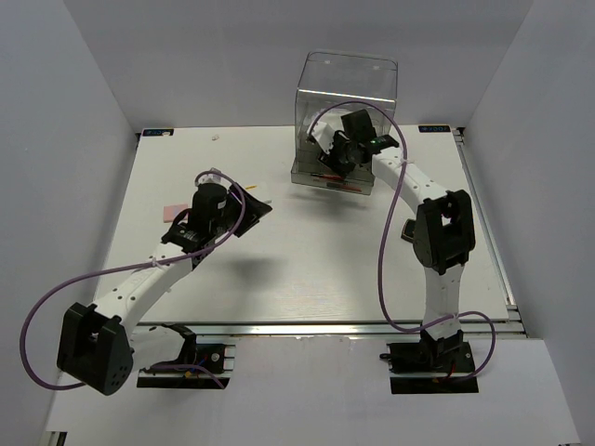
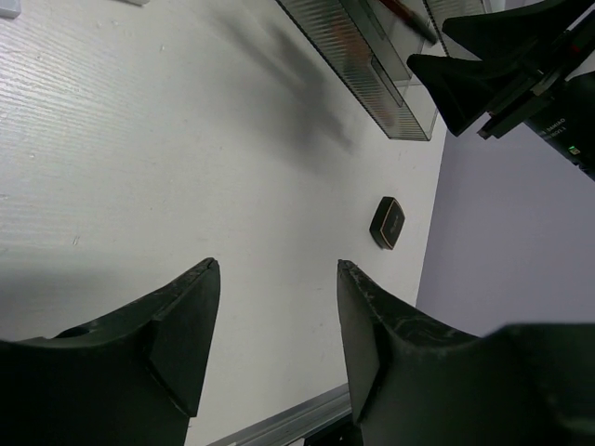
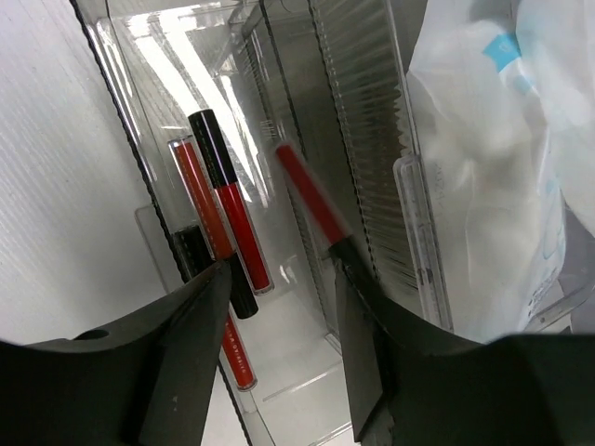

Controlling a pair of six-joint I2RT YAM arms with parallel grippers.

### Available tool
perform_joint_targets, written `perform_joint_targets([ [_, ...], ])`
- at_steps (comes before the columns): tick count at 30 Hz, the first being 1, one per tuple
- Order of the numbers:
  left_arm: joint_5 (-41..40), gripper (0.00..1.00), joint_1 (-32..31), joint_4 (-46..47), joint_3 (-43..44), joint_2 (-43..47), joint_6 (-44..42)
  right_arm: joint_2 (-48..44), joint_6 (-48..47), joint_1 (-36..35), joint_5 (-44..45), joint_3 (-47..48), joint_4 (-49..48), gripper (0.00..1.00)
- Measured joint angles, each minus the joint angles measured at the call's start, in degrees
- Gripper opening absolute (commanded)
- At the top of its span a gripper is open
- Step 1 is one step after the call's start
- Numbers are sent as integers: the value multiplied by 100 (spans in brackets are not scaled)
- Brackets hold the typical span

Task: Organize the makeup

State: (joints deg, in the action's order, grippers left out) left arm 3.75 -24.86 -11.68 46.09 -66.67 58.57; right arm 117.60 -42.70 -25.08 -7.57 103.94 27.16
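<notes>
A clear acrylic drawer box (image 1: pixel 346 102) stands at the back of the table with its bottom drawer (image 3: pixel 307 372) pulled out. My right gripper (image 3: pixel 282 260) hangs open over that drawer (image 1: pixel 327 177), shown from above as the right gripper (image 1: pixel 333 154). Three red-and-black sticks (image 3: pixel 223 218) lie in the drawer. A fourth stick (image 3: pixel 311 200), blurred, leans by the right finger, not clamped. White-blue packets (image 3: pixel 483 167) fill a drawer above. My left gripper (image 2: pixel 277 264) is open with nothing in it, over bare table (image 1: pixel 249 208). A black compact (image 2: pixel 387 223) lies beyond it. A pink square (image 1: pixel 172 215) lies at the left.
The drawer box front (image 2: pixel 372 65) and my right arm (image 2: pixel 521 65) show in the left wrist view. A metal rail (image 1: pixel 325 327) runs along the table's near edge. Grey walls close in the left, back and right sides. Purple cables (image 1: pixel 386 242) loop from both arms.
</notes>
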Motion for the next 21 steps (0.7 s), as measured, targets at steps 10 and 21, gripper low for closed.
perform_joint_targets([
  [10,87,12,28,179,-42,-129,50,-328,-748,199,-1716,-122,929,0],
  [21,164,12,92,306,-72,-251,76,-568,-831,-258,-1088,-1438,273,0],
])
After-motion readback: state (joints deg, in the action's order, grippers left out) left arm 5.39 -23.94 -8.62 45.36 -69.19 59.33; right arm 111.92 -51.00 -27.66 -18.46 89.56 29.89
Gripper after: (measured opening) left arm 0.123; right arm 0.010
